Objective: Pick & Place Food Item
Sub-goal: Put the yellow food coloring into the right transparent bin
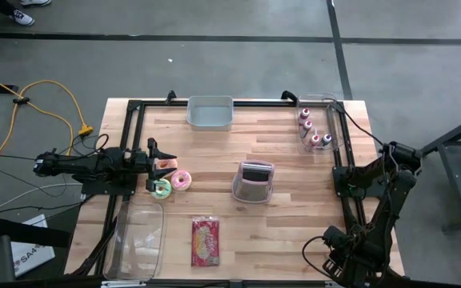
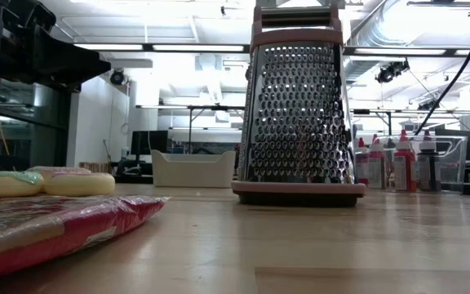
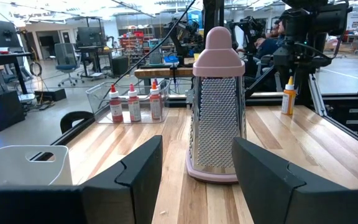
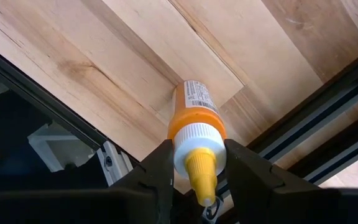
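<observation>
High view: my left gripper (image 1: 160, 164) sits at nine o'clock, fingers apart, over the donuts (image 1: 172, 183). Low view: donuts left of the grater (image 2: 297, 106). Left wrist view: grater ahead. Right wrist view: my right gripper (image 4: 196, 167) clamps an orange bottle (image 4: 194, 129).

A light butcher-block wooden table (image 1: 278, 220) framed by black rails. At its centre stands a pink-trimmed metal box grater (image 1: 253, 182). At nine o'clock lie three frosted doughnuts (image 1: 172, 183); at twelve, a grey plastic bin (image 1: 210, 112); at two, a clear bin of red-capped bottles (image 1: 318, 132); at six, a red snack packet (image 1: 205, 242); at seven, a clear plastic tub (image 1: 137, 240).
</observation>
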Available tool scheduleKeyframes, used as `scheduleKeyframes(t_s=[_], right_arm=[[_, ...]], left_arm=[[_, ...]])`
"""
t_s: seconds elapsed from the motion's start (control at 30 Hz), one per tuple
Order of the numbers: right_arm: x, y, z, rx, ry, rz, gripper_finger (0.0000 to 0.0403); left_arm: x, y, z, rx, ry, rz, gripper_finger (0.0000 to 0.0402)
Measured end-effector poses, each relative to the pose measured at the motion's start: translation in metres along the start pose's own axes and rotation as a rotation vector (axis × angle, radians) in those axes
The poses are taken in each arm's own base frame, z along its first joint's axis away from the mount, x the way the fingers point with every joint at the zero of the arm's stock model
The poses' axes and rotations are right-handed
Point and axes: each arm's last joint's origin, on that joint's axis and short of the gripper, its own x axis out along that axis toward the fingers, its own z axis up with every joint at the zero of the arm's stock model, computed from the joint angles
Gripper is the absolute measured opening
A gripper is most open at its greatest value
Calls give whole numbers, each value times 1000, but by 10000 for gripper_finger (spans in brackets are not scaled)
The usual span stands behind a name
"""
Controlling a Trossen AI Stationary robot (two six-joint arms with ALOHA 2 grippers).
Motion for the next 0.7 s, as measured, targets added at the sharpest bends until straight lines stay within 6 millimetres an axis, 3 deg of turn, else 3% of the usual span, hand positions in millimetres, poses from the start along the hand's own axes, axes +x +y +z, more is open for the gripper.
scheduleKeyframes(t_s=[0.7], right_arm=[[-7,-3,5,1,-22,15,109]], left_arm=[[0,0,0,0,0,0,188]])
